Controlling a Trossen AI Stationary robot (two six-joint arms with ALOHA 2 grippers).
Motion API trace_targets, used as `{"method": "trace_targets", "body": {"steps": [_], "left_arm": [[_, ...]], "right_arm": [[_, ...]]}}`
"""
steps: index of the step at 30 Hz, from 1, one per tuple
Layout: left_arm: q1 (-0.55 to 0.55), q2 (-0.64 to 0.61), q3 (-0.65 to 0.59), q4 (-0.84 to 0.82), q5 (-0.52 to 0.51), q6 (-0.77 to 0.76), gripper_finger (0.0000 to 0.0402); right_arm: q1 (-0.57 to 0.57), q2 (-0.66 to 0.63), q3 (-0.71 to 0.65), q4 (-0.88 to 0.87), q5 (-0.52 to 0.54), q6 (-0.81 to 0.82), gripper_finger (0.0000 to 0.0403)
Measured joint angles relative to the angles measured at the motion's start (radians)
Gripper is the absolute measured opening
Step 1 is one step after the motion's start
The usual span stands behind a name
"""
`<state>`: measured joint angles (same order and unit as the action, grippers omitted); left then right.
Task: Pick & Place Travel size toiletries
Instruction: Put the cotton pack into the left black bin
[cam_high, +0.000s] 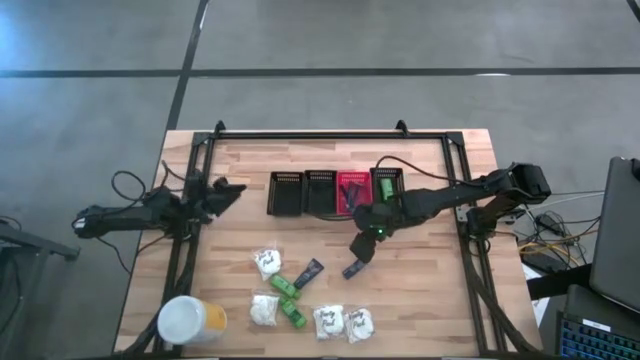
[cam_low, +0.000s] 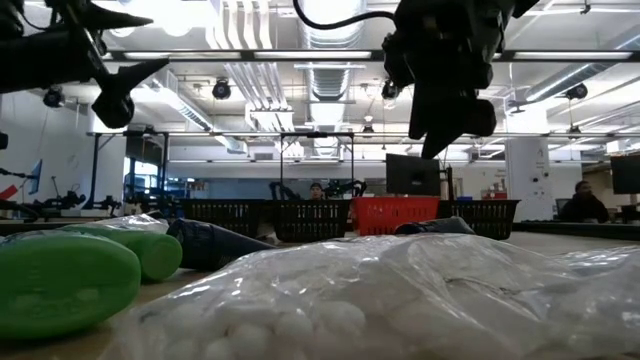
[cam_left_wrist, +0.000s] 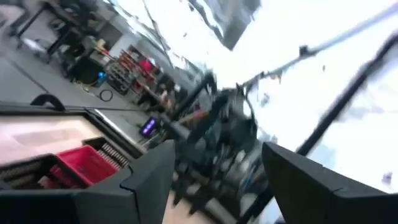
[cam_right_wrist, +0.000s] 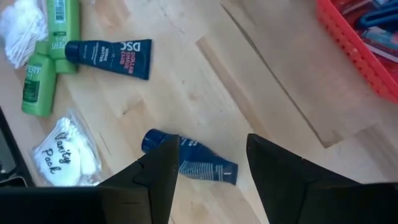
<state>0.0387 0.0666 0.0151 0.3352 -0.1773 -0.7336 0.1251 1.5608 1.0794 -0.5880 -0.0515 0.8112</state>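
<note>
Right pincer (cam_right_wrist: 208, 171), spread, hovers over a dark tube (cam_right_wrist: 189, 157) on the worktop (cam_right_wrist: 261, 93); it should drop straight, straddle the tube's middle, then close.

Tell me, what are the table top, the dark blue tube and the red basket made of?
The pale plank table top looks like bare matte wood: grain and seams show. The dark blue squeeze tube with white print seems soft, slightly glossy plastic. The red slotted basket looks like moulded rigid plastic.
</note>
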Motion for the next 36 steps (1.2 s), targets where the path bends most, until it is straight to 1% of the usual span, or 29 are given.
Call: {"method": "trace_targets", "body": {"steps": [3,5,7,11,14,16,18,20,22,25,27,32,36], "left_arm": [[0.0,0.0,0.0,0.1,-0.079,-0.111,0.0248],[0.0,0.0,0.001,0.154,-0.086,-0.144,0.0248],[0.0,0.001,0.002,0.16,-0.063,-0.159,0.0248],[-0.002,0.02,0.011,0.056,-0.004,-0.203,0.0248],[-0.004,0.051,0.012,0.012,0.003,-0.245,0.0248],[-0.004,0.077,0.016,-0.043,0.003,-0.313,0.0248],[-0.005,0.107,0.024,-0.155,0.015,-0.399,0.0248],[-0.008,0.148,0.037,-0.277,0.056,-0.467,0.0248],[-0.02,0.196,0.054,-0.367,0.104,-0.501,0.0248],[-0.059,0.28,0.096,-0.432,0.172,-0.495,0.0248],[-0.095,0.342,0.129,-0.476,0.191,-0.472,0.0248],[-0.16,0.497,0.198,-0.63,0.161,-0.396,0.0248],[-0.172,0.588,0.215,-0.632,0.163,-0.349,0.0248]], "right_arm": [[0.007,0.0,0.0,0.0,0.0,0.013,0.0174],[0.009,0.0,0.0,0.001,0.0,0.02,0.017],[0.013,0.0,0.0,0.002,0.001,0.029,0.0169],[0.015,0.0,0.0,0.003,0.001,0.028,0.0174],[0.015,0.0,0.0,0.003,0.001,0.028,0.0182],[0.015,0.0,0.0,0.003,0.001,0.028,0.0186],[0.015,0.0,0.0,0.003,0.001,0.028,0.019],[0.015,0.0,0.0,0.003,0.002,0.028,0.0194],[0.015,0.0,0.0,0.003,0.003,0.027,0.0197],[0.015,0.0,0.0,0.003,0.004,0.027,0.0201],[0.015,0.0,0.0,0.002,0.007,0.027,0.0201],[0.015,0.0,0.0,0.002,0.028,0.027,0.0191],[0.014,0.0,0.0,0.002,0.029,0.024,0.0182]]}}
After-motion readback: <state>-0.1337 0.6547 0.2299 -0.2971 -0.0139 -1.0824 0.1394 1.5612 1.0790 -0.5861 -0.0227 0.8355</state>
